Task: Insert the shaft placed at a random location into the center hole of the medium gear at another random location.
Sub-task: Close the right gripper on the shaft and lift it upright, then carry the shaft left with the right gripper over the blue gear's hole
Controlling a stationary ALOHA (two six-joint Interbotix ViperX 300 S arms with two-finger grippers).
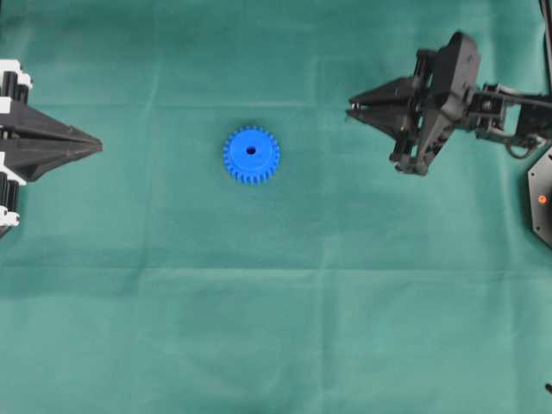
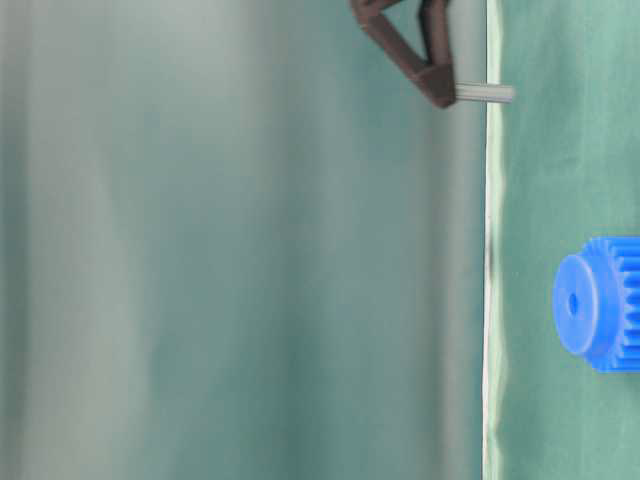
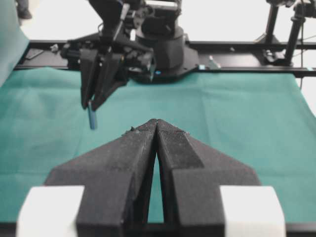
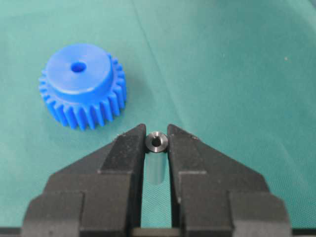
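The medium gear [image 1: 251, 154], a bright blue toothed wheel, lies flat on the green cloth with its center hole [image 1: 252, 150] facing up. My right gripper [image 1: 350, 110] hovers to the gear's right. It is shut on the shaft [image 4: 157, 142], a short silver pin held upright between the fingertips, end-on to the wrist camera. From the right wrist the gear [image 4: 81, 84] sits ahead and left of the jaws, hole [image 4: 77, 66] uncovered. From table level the shaft [image 2: 486, 93] juts from the fingertips toward the cloth. My left gripper [image 1: 97, 145] rests at the left edge, shut and empty.
Green cloth [image 1: 285, 310] covers the whole table. A black fixture with an orange dot [image 1: 542, 200] sits at the right edge. In the left wrist view the right arm's black base [image 3: 163, 44] and frame rails stand beyond the cloth's far edge.
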